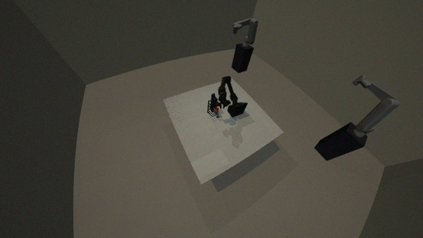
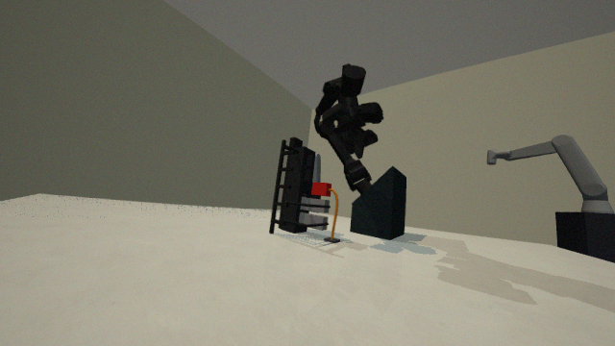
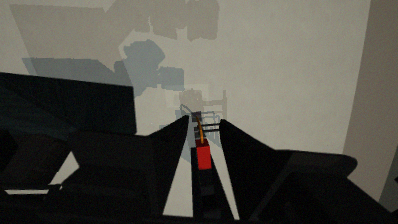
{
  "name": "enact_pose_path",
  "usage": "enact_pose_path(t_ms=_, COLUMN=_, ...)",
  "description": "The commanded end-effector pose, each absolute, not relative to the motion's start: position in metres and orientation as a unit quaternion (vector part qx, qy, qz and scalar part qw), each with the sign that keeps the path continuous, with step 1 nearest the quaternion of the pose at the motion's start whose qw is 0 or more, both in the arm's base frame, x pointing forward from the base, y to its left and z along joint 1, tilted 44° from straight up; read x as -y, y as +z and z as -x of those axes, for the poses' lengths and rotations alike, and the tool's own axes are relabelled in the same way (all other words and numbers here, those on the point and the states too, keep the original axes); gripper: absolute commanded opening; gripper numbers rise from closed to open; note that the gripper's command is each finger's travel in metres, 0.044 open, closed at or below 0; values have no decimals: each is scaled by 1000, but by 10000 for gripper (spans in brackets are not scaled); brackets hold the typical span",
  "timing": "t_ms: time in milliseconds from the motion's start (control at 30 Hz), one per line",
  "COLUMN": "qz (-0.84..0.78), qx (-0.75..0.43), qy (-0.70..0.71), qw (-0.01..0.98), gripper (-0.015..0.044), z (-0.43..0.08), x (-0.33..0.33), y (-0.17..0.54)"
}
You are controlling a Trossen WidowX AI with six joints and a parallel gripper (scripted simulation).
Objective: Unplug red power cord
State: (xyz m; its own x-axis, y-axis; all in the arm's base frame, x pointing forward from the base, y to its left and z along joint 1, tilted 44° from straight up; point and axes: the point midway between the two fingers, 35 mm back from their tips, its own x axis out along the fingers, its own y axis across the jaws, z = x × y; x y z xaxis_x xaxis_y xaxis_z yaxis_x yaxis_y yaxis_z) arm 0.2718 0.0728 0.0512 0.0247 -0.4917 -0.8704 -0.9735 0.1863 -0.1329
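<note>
The black power strip [image 1: 213,103] [image 2: 291,192] stands upright. The red plug [image 1: 217,108] [image 2: 321,188] [image 3: 204,157] sits against its face, and no gap shows between them. The orange cord [image 2: 337,211] [image 3: 201,131] hangs from the plug down to a small dark pad [image 2: 332,239] on the table. My gripper [image 2: 367,148] [image 3: 204,121] is partly open with nothing between its fingers. In the exterior view it is above and to the right of the plug, apart from it. In the wrist view the plug shows beyond the gap between the fingers.
A black wire rack [image 2: 275,192] stands behind the strip, with bars reaching forward low down. Grey plugs [image 2: 316,207] sit below the red one. The arm's dark base block [image 1: 237,110] [image 2: 380,211] [image 3: 75,105] stands near the strip. Two grey arms stand on pedestals beyond the table.
</note>
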Motion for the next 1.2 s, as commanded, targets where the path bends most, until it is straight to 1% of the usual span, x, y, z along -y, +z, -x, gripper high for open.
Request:
enact_pose_path(t_ms=0, qz=607, qx=-680, qy=283, qw=299, gripper=160, z=-272, x=-10, y=26)
enact_pose_path(t_ms=67, qz=610, qx=-685, qy=286, qw=276, gripper=160, z=-271, x=0, y=22)
enact_pose_path(t_ms=533, qz=610, qx=-685, qy=286, qw=276, gripper=160, z=-272, x=-1, y=22)
enact_pose_path(t_ms=1167, qz=610, qx=-685, qy=286, qw=276, gripper=160, z=-271, x=22, y=42)
